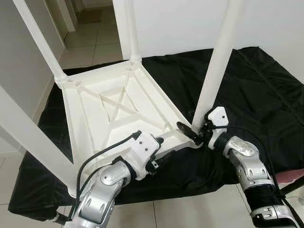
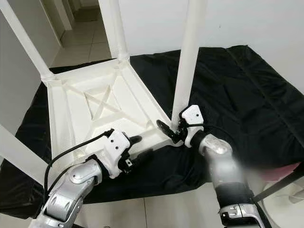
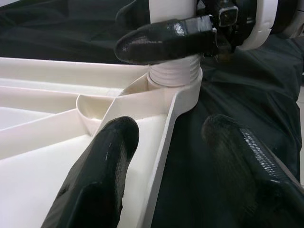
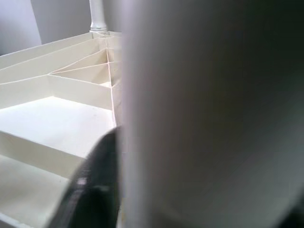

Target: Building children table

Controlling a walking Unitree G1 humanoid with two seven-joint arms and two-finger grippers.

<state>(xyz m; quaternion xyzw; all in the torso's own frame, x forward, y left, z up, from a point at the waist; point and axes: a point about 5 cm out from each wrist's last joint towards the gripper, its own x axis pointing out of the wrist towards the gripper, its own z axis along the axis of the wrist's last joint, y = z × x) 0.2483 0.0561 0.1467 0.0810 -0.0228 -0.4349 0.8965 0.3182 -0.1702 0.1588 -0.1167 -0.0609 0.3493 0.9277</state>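
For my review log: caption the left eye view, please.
Right end effector grips the corner leg of the upturned white table.

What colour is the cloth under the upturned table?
Black, plain: the cloth lies spread beneath the white upturned table. Best seen in the left eye view.

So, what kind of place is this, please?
Probably a room in a home: pale floor tiles, a plain white wall, and a black cloth spread over a work table under the upturned table. A doorway at the back leads into another tiled space.
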